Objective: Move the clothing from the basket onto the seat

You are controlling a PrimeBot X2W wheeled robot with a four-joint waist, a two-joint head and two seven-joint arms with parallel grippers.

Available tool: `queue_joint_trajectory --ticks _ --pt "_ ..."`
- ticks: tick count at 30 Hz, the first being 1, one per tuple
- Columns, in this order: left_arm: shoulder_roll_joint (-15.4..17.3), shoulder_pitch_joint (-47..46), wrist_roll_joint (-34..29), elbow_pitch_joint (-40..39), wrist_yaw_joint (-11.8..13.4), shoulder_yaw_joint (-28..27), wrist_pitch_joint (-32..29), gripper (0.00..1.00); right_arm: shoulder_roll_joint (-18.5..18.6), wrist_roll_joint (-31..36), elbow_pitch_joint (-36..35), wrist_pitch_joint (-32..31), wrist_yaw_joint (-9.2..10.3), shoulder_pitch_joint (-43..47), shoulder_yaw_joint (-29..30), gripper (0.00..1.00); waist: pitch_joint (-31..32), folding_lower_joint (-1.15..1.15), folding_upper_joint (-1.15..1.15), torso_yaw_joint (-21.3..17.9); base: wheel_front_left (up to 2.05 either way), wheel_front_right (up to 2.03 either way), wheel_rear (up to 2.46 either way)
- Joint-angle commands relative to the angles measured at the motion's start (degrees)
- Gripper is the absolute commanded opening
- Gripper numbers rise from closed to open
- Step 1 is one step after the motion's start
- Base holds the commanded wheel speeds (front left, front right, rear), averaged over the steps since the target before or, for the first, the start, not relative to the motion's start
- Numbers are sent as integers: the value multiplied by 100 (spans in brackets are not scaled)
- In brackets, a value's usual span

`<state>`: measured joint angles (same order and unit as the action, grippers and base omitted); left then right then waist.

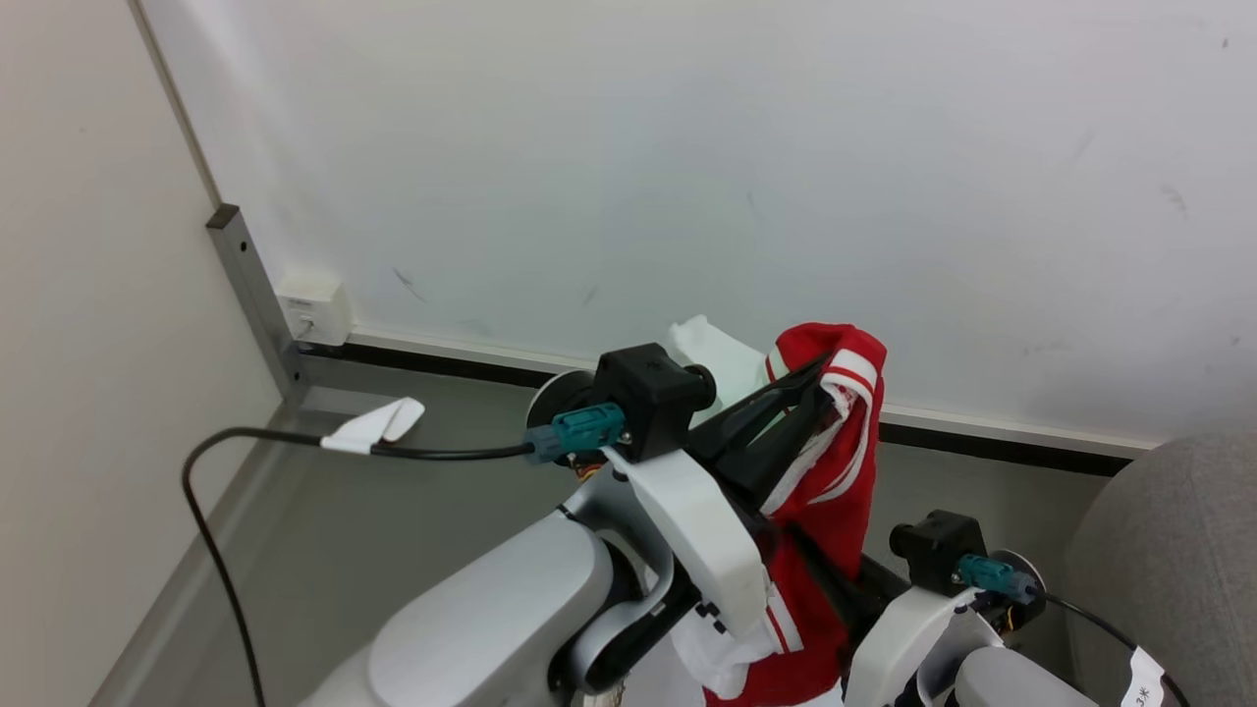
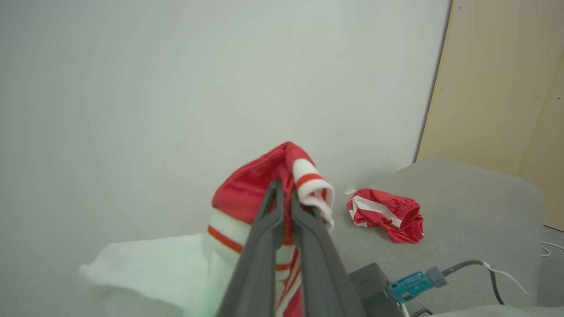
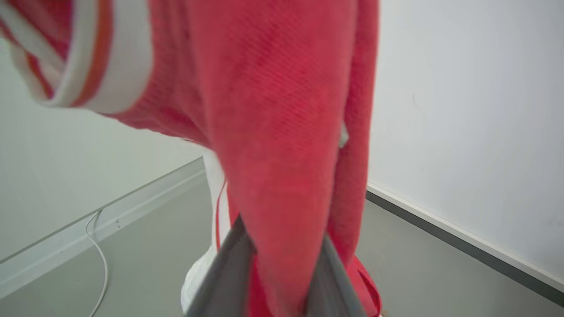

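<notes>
The left gripper (image 2: 284,190) is pressed together on a red jersey (image 2: 249,189), which drapes over its fingertips and hangs below them. The right gripper (image 3: 284,229) has a fold of that jersey filling the gap between its fingers; whether it pinches, I cannot tell. Beyond the left fingertips, to their right, a second jersey (image 2: 385,213) lies crumpled on the grey seat (image 2: 476,202).

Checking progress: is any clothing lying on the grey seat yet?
Yes, a crumpled red-and-white garment lies on the grey seat.
</notes>
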<state>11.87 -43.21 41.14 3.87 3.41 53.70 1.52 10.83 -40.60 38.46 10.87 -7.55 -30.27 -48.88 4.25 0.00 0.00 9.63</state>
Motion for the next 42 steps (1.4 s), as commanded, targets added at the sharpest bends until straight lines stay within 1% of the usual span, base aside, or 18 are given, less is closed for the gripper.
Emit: queue_joint_trajectory --ticks 1,8,18,26,34,38,39,42 --pt "52 46 49 -2 14 -24 -19 0 7 -112 50 118 13 -127 -52 0 1 0 0 27 0 0 0" --pt "136 109 82 52 52 -51 22 0 72 -411 186 357 13 -290 -329 0 -26 0 0 -1 0 0 0" --pt "190 140 72 108 106 -35 66 0 138 -727 241 421 13 -378 -539 0 -46 0 0 -171 0 0 0" --pt "282 201 129 145 150 -71 93 0 255 -774 140 439 13 -464 -624 0 -91 0 0 -333 0 0 0" --pt "455 259 160 207 158 -188 155 0 500 -531 -149 430 13 -604 -353 0 -205 0 0 -608 0 0 0" --pt "505 315 184 216 162 -199 183 0 646 -406 -412 430 13 -625 -48 0 -262 0 0 -842 0 0 0" --pt "505 315 184 216 162 -199 183 0 646 -406 -412 430 13 -625 -48 0 -262 0 0 -842 0 0 0" --pt "522 352 193 190 139 -180 215 0 748 -319 -625 430 13 -576 228 0 -315 0 0 -1051 0 0 0"
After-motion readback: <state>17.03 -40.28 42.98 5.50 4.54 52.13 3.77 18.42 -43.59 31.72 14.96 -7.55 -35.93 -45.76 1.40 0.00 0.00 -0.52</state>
